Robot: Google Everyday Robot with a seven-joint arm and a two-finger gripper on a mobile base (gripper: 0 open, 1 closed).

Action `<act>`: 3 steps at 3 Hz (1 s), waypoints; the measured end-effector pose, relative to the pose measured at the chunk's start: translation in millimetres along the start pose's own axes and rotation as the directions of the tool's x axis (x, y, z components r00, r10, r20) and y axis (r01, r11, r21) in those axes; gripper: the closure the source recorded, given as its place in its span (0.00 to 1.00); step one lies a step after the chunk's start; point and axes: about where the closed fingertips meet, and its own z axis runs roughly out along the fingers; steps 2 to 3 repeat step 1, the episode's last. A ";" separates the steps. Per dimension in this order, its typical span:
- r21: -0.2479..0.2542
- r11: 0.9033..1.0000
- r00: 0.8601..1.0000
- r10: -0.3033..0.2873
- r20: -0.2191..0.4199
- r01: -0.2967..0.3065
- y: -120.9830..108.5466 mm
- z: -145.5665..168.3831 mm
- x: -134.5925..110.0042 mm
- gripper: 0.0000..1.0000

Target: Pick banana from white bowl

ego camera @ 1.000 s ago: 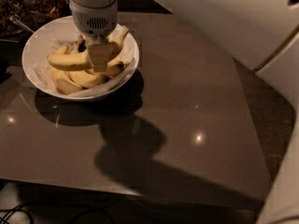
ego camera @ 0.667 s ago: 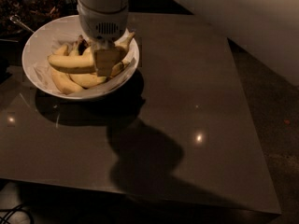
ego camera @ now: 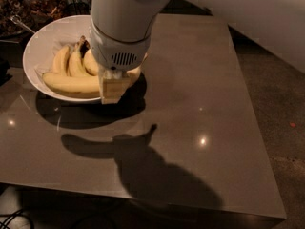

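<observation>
A: Okay, gripper first?
B: Gripper (ego camera: 114, 88) hangs over the near rim of the white bowl (ego camera: 35, 46), fingers clamped around the middle of the banana (ego camera: 69, 82).
A: Where's the banana from there?
B: It sticks out sideways from the fingers, on both sides, lying level across the front of the bowl.
A: What else is in the bowl?
B: Shorter bananas (ego camera: 71, 61) just behind the gripper, bunched, stems pointing away from it.
A: Below?
B: Dark table (ego camera: 200, 80). A banana-shaped shadow (ego camera: 95, 144) falls on it in front of the gripper, apart from the bowl's own shadow.
A: Farther back?
B: Dark clutter (ego camera: 28, 4) beyond the bowl, can't tell what.
</observation>
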 end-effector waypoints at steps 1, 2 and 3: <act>0.001 1.000 1.000 -0.001 -0.001 0.001 0.9 -0.6 0.0 1.00; 0.001 1.000 1.000 -0.001 -0.001 0.001 0.9 -0.6 0.0 1.00; 0.001 1.000 1.000 -0.001 -0.001 0.001 0.9 -0.6 0.0 1.00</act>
